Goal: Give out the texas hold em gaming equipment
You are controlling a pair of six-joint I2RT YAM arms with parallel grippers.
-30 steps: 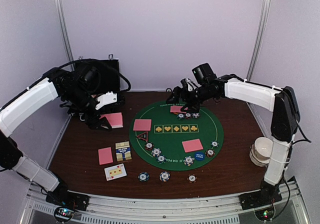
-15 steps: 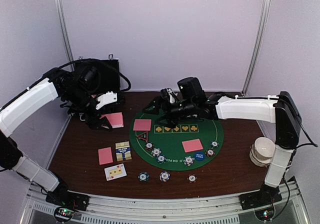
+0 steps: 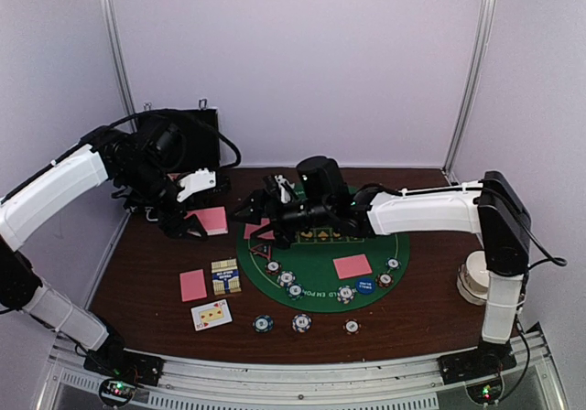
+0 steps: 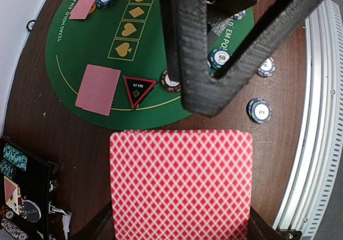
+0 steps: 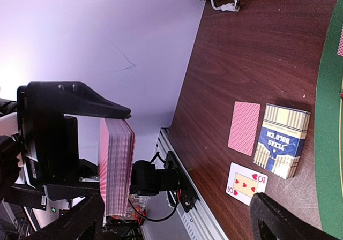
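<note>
Two hands hung over the brown surface [image 3: 151,277]: the left hand [image 3: 188,216] clamped a deck of pink-backed cards [image 4: 181,184] at nine o'clock of the green mat [image 3: 320,262], the right hand [image 3: 259,218] spread wide beside it.

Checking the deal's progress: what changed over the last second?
The right gripper swept left across the green mat, from its far edge toward the deck of cards held by the left gripper. The left gripper, dealt cards and chips stayed put.
</note>
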